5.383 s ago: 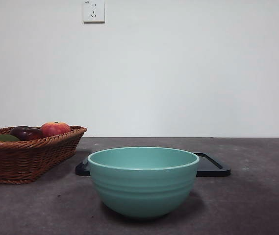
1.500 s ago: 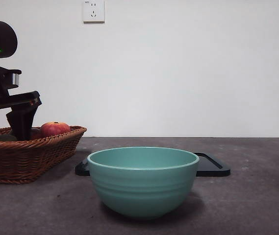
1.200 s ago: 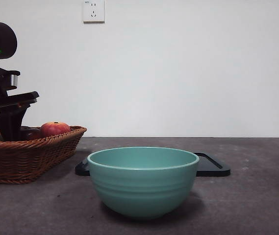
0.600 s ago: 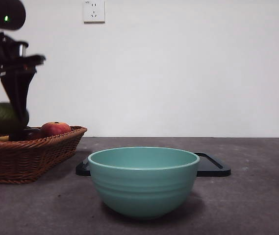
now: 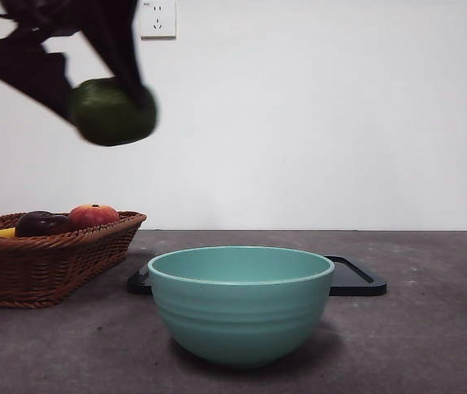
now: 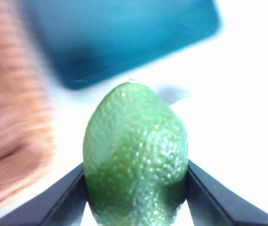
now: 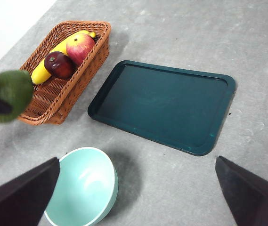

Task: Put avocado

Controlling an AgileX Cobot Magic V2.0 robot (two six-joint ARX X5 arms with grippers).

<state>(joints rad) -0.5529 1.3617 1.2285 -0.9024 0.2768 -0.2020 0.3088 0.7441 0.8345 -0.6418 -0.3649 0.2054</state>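
Left wrist view: my left hand [image 6: 136, 188] grips the pebbly oval avocado [image 6: 134, 155] aloft; my right hand [image 7: 138, 197] waits, spread wide, off to the right of the smooth teal bowl [image 7: 82, 186].

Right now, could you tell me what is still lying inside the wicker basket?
The wicker basket holds a banana, a dark maroon fruit and a red-orange fruit. The avocado is out, shut in the left gripper. The weave beneath the fruit is covered.

Basket [image 5: 48, 258]: left on the desk [image 5: 430, 328], holding fruit.
Bowl [image 5: 240, 302]: front centre.
Tray [image 5: 356, 279]: behind the bowl.
Avocado [image 5: 112, 111]: in the left pincer [image 5: 106, 98], high above the basket's right end.
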